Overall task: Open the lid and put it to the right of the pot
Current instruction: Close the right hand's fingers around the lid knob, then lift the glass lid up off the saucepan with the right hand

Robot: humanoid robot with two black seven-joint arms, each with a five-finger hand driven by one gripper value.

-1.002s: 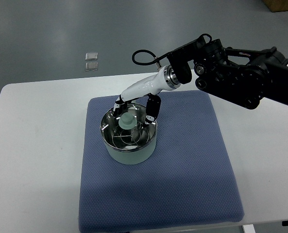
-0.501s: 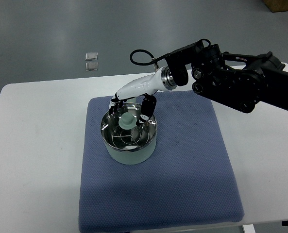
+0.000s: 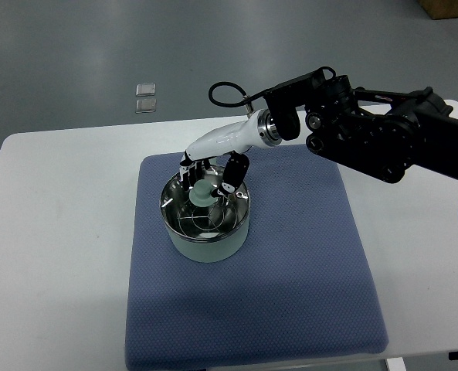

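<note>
A pale green pot (image 3: 207, 246) stands on the blue mat (image 3: 290, 263), left of its middle. A glass lid (image 3: 205, 215) with a light green knob (image 3: 203, 193) covers the pot. My right hand (image 3: 208, 179) reaches in from the right on a black arm and hovers over the knob. Its dark fingers (image 3: 230, 176) curl down on both sides of the knob. Whether they press on it I cannot tell. The left arm does not show.
The mat lies on a white table (image 3: 51, 232). Two small clear squares (image 3: 145, 97) lie on the grey floor beyond the table's far edge. Bare mat stretches right of the pot.
The right hand has shifted slightly left and its fingers have drawn closer around the knob. The lid and pot have not moved.
</note>
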